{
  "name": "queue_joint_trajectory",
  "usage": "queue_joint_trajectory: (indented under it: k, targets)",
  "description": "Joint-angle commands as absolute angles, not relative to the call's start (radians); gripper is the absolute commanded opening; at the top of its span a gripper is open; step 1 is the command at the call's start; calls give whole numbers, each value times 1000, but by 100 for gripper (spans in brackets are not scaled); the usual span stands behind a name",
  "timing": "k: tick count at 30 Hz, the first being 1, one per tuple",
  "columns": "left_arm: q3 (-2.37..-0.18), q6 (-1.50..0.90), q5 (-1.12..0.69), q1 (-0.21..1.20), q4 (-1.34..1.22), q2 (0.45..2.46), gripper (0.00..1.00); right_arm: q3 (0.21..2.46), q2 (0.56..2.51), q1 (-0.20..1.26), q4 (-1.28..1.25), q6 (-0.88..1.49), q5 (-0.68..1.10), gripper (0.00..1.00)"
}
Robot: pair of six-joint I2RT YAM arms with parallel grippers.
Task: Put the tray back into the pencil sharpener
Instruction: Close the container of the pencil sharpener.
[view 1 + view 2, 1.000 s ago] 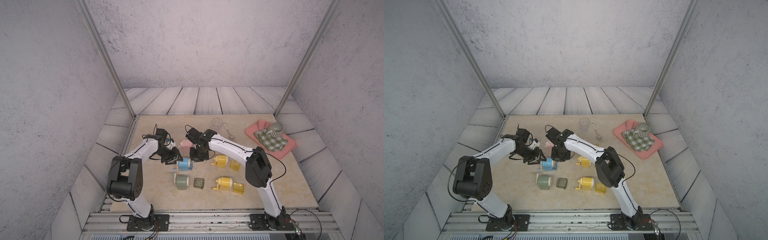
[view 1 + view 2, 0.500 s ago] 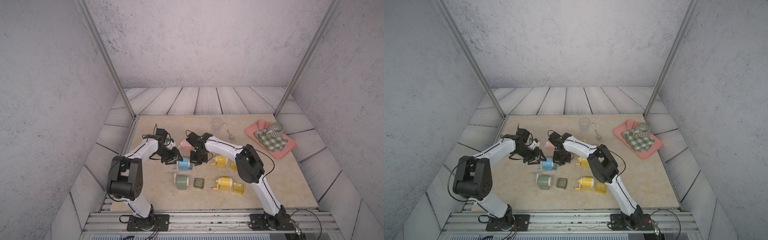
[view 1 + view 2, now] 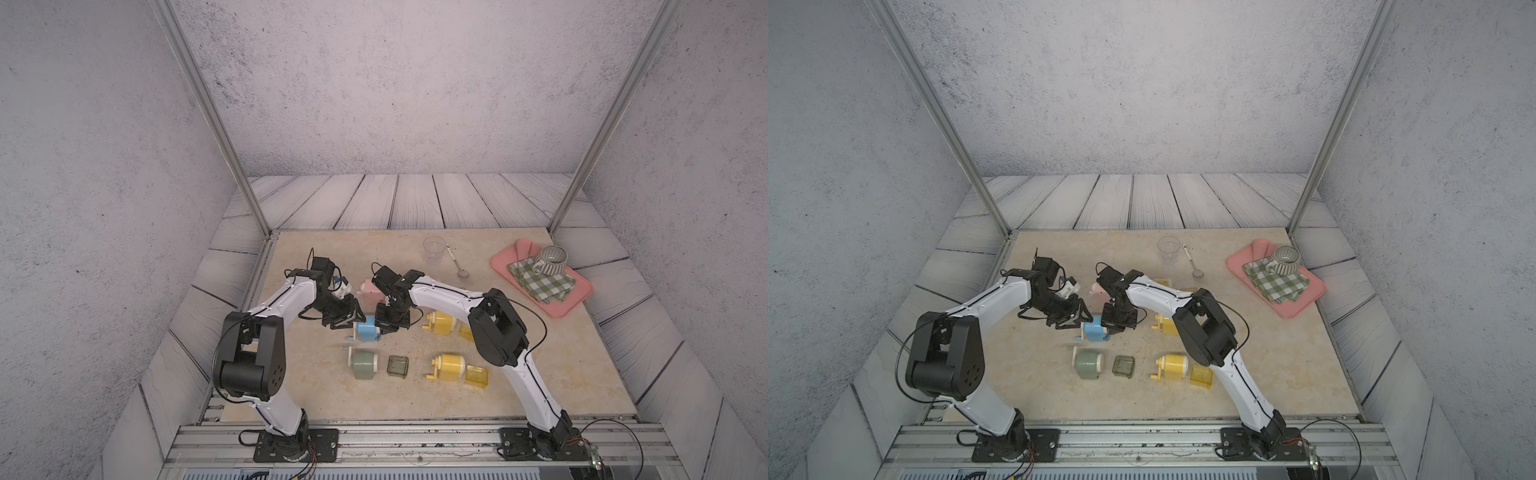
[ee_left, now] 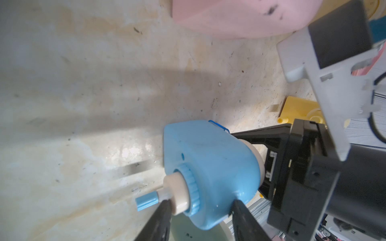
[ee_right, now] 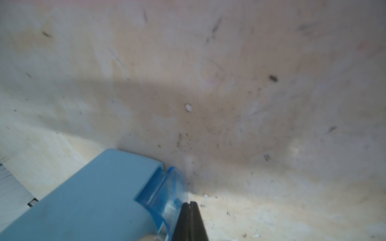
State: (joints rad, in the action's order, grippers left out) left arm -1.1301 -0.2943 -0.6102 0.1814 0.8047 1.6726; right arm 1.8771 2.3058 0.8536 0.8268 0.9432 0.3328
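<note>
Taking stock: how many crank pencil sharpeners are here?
5: blue plastic sharpener centre; pink sharpener behind; green sharpener in front; near yellow sharpener, far yellow sharpener rightward. The right arm may hide another.

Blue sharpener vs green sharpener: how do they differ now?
The blue sharpener is held in the left gripper; the green sharpener lies untouched. The blue sharpener's clear tray is nearly seated, the shut right gripper against it; the green sharpener's dark tray lies apart beside it. Both lie on the table, cranks pointing the same way.

Beige tabletop (image 3: pixel 324 399): blue sharpener (image 3: pixel 368 332), green sharpener (image 3: pixel 363 364), spoon (image 3: pixel 462 273), pink tray (image 3: pixel 582 291).
</note>
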Motion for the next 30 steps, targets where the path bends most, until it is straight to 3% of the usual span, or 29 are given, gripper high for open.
queue_joint_trajectory:
  k: [1,30]
  targets:
    - [-1108,-287,-568,183,853,1701,50,1861,2268,856,800,956,355,0]
    - [-1106,-285,-576,183,850,1709,49,1795,2221,855,631,989,436,0]
